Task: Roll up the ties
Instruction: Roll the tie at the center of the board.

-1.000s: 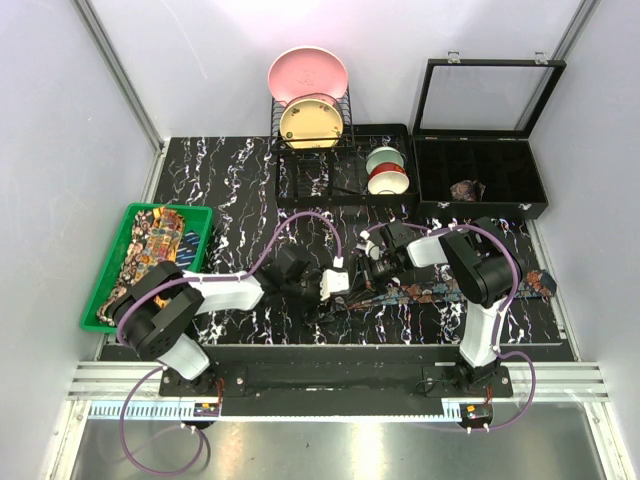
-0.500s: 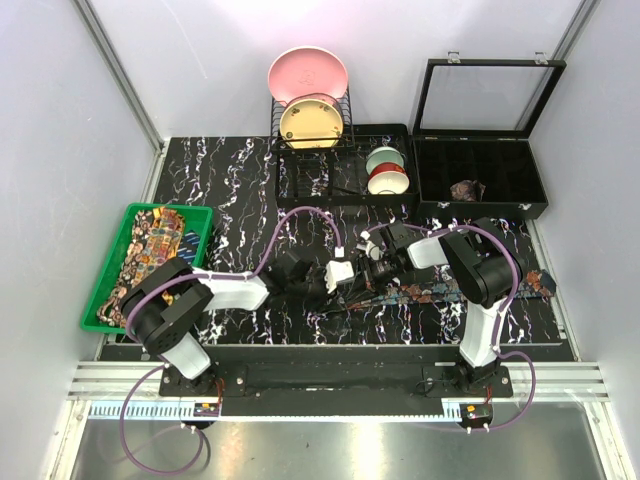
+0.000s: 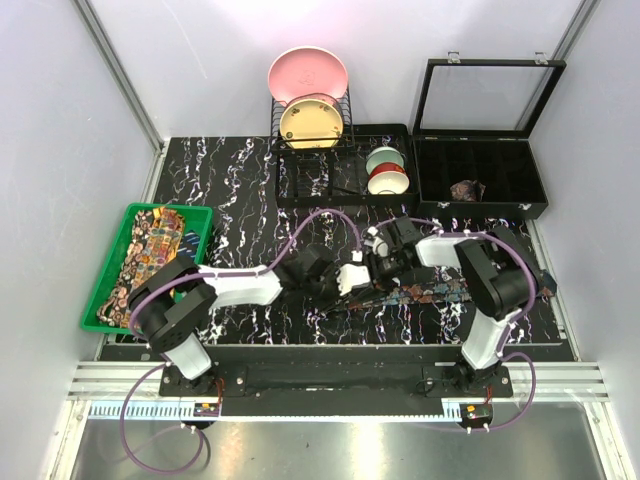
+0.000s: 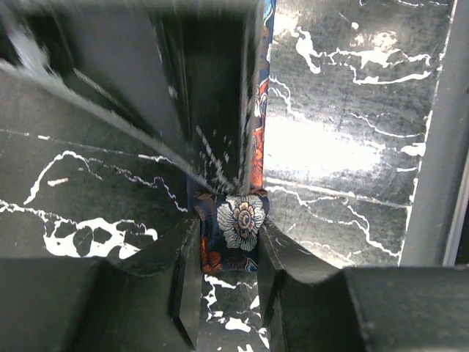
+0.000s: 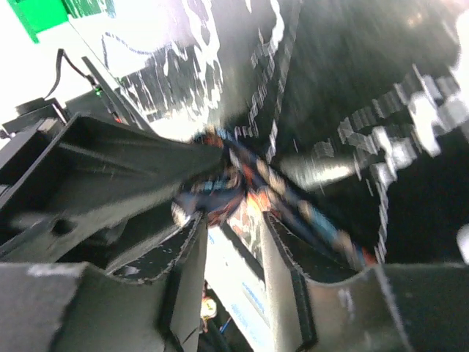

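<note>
A dark blue tie (image 3: 440,290) with reddish motifs lies flat along the front right of the black marble table (image 3: 230,190). Its left end (image 4: 243,216) sits between my left gripper's fingers (image 4: 196,249), and both pads press against the fabric, so my left gripper (image 3: 352,280) is shut on it. My right gripper (image 3: 381,264) faces it from the right. In the blurred right wrist view it (image 5: 233,220) is open, with the tie's folded end (image 5: 220,192) just past its tips. More patterned ties (image 3: 150,255) fill the green tray (image 3: 205,225). A rolled brownish tie (image 3: 466,189) lies in the black box (image 3: 480,210).
The black compartment box stands at the back right with its glass lid (image 3: 488,95) raised. A dish rack (image 3: 312,150) with a pink plate (image 3: 307,75) and a yellow plate (image 3: 310,122) stands at the back centre. Bowls (image 3: 386,170) sit beside it. Both wrists crowd together near the table's front middle.
My left gripper has moved right and closed onto the tie's left end. My right gripper, shut a second ago, has opened and shifted slightly right.
</note>
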